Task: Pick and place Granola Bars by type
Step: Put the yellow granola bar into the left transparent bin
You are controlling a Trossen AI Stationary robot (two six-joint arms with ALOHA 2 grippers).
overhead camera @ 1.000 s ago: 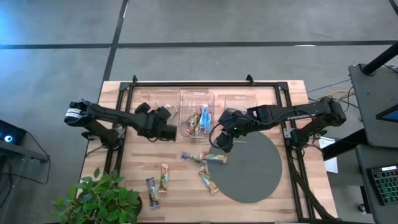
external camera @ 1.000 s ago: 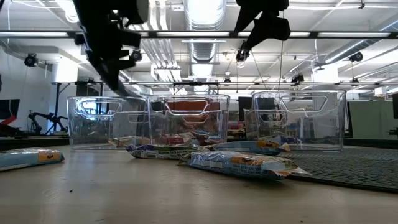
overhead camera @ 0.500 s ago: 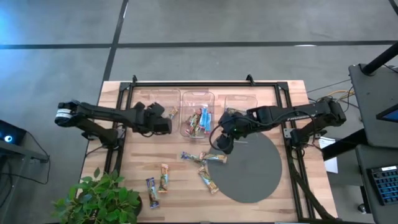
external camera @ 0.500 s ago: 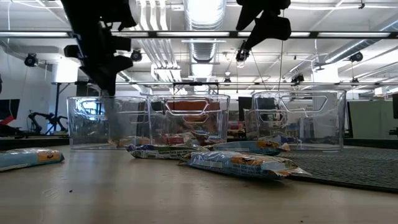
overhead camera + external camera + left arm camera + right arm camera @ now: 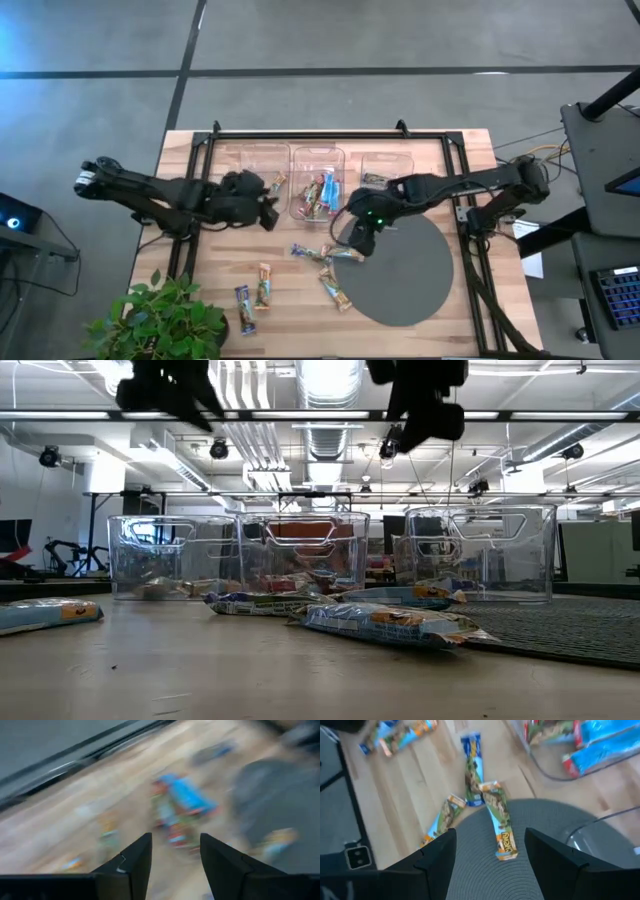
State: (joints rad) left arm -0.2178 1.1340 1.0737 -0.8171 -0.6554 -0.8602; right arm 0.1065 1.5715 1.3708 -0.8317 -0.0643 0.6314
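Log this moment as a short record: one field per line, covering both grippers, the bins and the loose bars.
left gripper: open, empty, in front of the left bin
right gripper: open, empty, above the bars at the mat's edge
left bin: one bar inside
middle bin: several bars, blue and others
right bin: at least one bar
loose bars near mat: a small cluster, overlapping
loose bars at front left: two, side by side
mat: dark, round

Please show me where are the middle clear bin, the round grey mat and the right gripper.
middle clear bin (image 5: 296, 153): high view, on its far-left rim.
round grey mat (image 5: 420, 275): high view, bare centre.
right gripper (image 5: 490, 857): right wrist view, between its open fingers.
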